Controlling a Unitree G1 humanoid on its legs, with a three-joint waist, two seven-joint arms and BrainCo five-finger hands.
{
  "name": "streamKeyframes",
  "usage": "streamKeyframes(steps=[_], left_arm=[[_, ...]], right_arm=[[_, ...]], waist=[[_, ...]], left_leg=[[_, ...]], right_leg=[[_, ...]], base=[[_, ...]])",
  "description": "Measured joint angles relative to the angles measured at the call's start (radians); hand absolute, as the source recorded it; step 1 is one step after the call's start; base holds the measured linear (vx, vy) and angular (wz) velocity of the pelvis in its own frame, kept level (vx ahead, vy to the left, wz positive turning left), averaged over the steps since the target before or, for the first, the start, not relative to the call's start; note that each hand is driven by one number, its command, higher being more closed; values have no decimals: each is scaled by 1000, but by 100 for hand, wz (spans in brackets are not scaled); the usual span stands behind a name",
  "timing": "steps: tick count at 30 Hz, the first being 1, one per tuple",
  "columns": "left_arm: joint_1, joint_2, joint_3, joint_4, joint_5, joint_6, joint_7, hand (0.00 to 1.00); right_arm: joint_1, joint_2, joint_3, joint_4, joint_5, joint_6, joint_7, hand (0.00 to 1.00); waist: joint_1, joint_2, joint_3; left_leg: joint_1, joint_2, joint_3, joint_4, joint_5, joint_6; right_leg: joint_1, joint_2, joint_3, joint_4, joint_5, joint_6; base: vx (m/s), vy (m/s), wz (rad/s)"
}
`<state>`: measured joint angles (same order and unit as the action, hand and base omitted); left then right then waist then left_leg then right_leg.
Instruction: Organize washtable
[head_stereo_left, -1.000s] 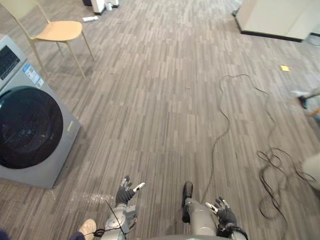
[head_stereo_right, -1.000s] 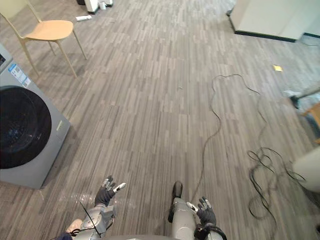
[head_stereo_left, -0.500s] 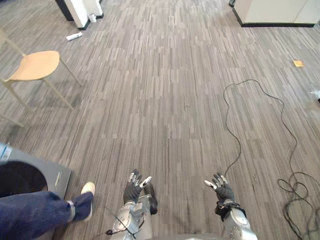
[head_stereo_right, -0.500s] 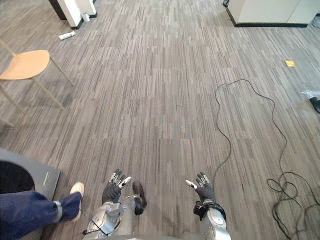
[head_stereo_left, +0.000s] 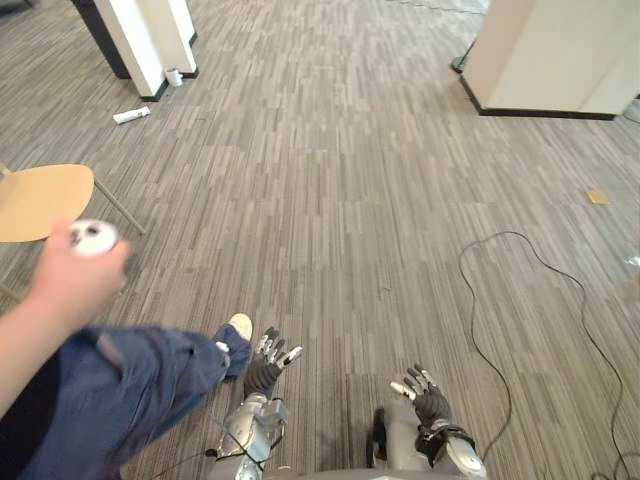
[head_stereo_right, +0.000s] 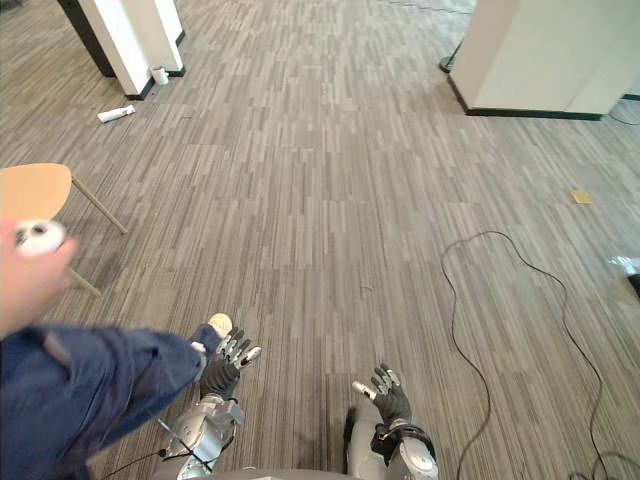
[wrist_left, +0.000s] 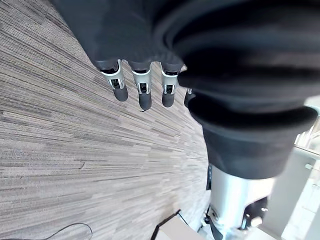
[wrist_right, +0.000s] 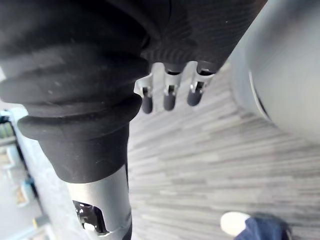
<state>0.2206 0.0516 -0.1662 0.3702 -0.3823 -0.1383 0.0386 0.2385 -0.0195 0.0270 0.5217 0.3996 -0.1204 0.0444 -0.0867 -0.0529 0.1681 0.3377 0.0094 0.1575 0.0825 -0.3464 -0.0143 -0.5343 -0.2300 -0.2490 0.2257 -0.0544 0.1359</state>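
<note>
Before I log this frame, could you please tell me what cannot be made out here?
Left eye view:
White round thing in the person's hand: blurred, unidentifiable.
Chair: cut off by the left edge.
White item beside the pillar: too small.
Yellow scrap: too small.

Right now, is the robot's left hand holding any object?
No, the left hand has its silver, dark-tipped fingers spread and empty above the grey striped floor.
</note>
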Motion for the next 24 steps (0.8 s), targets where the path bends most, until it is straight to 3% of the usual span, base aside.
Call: streamKeyframes(steps=[1, 2, 3, 4, 5, 6, 7, 8, 9, 11, 13, 14, 15, 16, 17, 18, 19, 20, 21, 22, 24], left_arm=[[15, -12, 3, 35, 5, 2, 10, 0], [19, -22, 2, 53, 7, 5, 11, 0], [39, -39, 1, 55, 16, 5, 9, 0], [43, -54, 3, 73, 24, 6, 9, 0], [42, -65, 9, 78, 26, 10, 9, 0], [44, -75, 21, 97, 21, 12, 9, 0], [35, -77, 21, 108, 19, 15, 8, 0], [35, -75, 23, 116, 14, 18, 9, 0], [48, -70, 23, 115, 3, 18, 9, 0], [68, -68, 32, 105, 2, 18, 7, 0], [74, -68, 65, 95, 1, 19, 8, 0], [81, -68, 100, 88, 1, 19, 11, 0], [81, -68, 108, 88, 0, 20, 14, 0], [87, -71, 118, 84, -2, 19, 27, 0], [89, -71, 122, 83, -3, 19, 33, 0], [96, -72, 135, 83, -5, 19, 39, 0], [96, -65, 142, 76, -11, 19, 44, 0], [96, -66, 156, 56, -21, 19, 51, 0], [96, -67, 172, 32, -33, 16, 52, 0], [93, -58, 177, 17, -40, 11, 49, 0], [70, -34, 169, 32, -37, 14, 49, 0]], right_arm=[[2, -3, -1, 0, 0, 11, -1, 0], [0, -9, -9, -5, -1, 13, -1, 0], [4, -11, -28, -33, -3, 14, -1, 0], [0, -22, -45, -49, 0, 14, -1, 0], [-2, -27, -43, -55, 7, 15, -1, 0], [-8, -26, -40, -56, 25, 17, -3, 0], [-14, -23, -44, -54, 32, 18, -8, 0], [-26, -17, -49, -53, 44, 17, -24, 0], [-24, -11, -49, -53, 46, 14, -28, 0], [-19, -9, -49, -54, 66, 10, -29, 0], [-29, -10, -49, -46, 81, 11, -26, 0], [-36, -11, -48, -28, 82, 13, -24, 0], [-29, -11, -48, -23, 82, 13, -24, 0], [-11, -12, -48, -16, 82, 14, -24, 0], [-5, -12, -47, -12, 82, 14, -24, 0], [-12, -3, -47, 25, 82, 17, -24, 0], [-6, 4, -41, 35, 82, 19, -22, 0], [-12, 7, -23, 37, 81, 18, -20, 0], [-16, 16, -12, 37, 78, 18, -18, 0], [-17, 25, -10, 36, 70, 18, -8, 0], [-34, 27, -12, 50, 52, 21, 4, 0]], waist=[[-5, 13, -3], [-4, 41, -8], [-3, 90, -11], [7, 132, -6], [13, 147, 0], [42, 159, 10], [51, 168, 13], [53, 144, 39], [55, 119, 51], [76, 93, 41], [82, 91, 41], [92, 92, 40], [97, 93, 40], [102, 99, 36], [103, 103, 36], [111, 78, 24], [115, 52, 13], [118, 33, 3], [124, 15, 2], [111, -11, 6], [84, -21, 25]], left_leg=[[45, 27, -21, 37, -11, -10], [38, 54, -20, 87, -5, -9], [-4, 109, -19, 239, 39, -24], [-93, 168, -19, 456, 162, -92], [-153, 205, -21, 580, 277, -153], [-268, 274, -20, 847, 373, -177], [-319, 296, -17, 963, 354, -151], [-401, 312, -16, 1120, 298, -74], [-455, 304, 7, 1140, 255, -31], [-549, 302, 85, 1031, 217, -7], [-646, 288, 121, 775, 205, -21], [-679, 255, 136, 410, 227, -47], [-678, 244, 135, 284, 249, -78], [-673, 232, 129, 90, 287, -140], [-687, 236, 126, 72, 307, -143], [-690, 223, 118, 154, 400, -98], [-699, 208, 114, 194, 402, -93], [-717, 195, 95, 262, 377, -54], [-719, 180, 98, 347, 312, 7], [-698, 172, 125, 417, 243, 41], [-617, 140, 142, 448, 160, 57]], right_leg=[[4, 24, 37, 63, 135, -67], [9, 38, 34, 94, 164, -90], [36, 74, 29, 127, 198, -136], [67, 106, 2, 167, 143, -157], [98, 126, 4, 165, 111, -169], [163, 163, 4, 142, 64, -188], [202, 179, 8, 134, 44, -198], [303, 192, 16, 112, 0, -201], [413, 194, 27, 57, -26, -197], [509, 196, 69, -20, -49, -184], [573, 195, 98, -78, -67, -164], [623, 187, 131, -105, -103, -136], [642, 182, 138, -110, -118, -124], [681, 179, 150, -125, -157, -100], [704, 181, 159, -126, -180, -87], [731, 155, 183, -109, -218, -76], [728, 132, 198, -86, -226, -73], [693, 112, 211, -9, -226, -72], [627, 83, 224, 171, -224, -68], [539, 36, 224, 406, -192, -20], [431, -17, 233, 721, -108, 38]], base=[[850, -255, 70], [891, -289, 35], [860, -319, 8], [839, -331, 0], [792, -270, -27], [613, -153, -33], [873, -175, -40], [843, -153, -24], [699, -132, -23], [613, -69, -49], [731, 33, -63], [631, 147, -55], [790, 250, -58], [547, 231, -32], [688, 329, -51], [536, 255, -49], [688, 295, -63], [674, 287, -63], [806, 381, -52], [643, 330, -30], [601, 238, 1]])
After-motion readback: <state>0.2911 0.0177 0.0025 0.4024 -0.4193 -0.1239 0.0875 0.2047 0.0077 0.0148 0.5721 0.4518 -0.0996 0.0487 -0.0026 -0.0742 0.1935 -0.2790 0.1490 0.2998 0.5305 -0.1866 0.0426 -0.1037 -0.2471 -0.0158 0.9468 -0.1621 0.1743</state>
